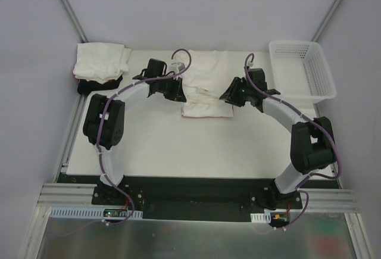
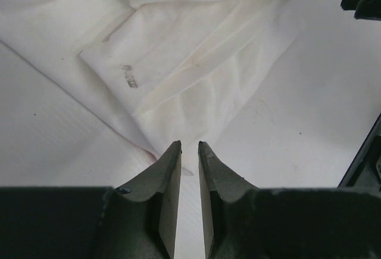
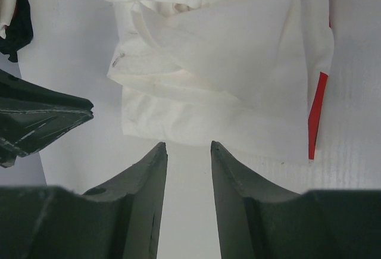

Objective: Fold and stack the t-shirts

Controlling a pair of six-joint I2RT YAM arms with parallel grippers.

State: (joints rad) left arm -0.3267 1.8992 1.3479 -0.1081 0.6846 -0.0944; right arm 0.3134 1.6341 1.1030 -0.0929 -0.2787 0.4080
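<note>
Mid-fold on centre white t-shirt (image 1: pixel 205 89). Both empty: left fingers (image 2: pixel 169 175) barely parted, right fingers (image 3: pixel 149 181) wider. Next, likely: pinch its near edge, fold over, then onto the stack (image 1: pixel 101 61).

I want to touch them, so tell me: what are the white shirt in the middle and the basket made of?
The white shirt looks like soft matte cloth, probably cotton: it wrinkles and folds in layers. The basket looks like stiff, smooth white plastic: its walls are an even grid of holes.
</note>
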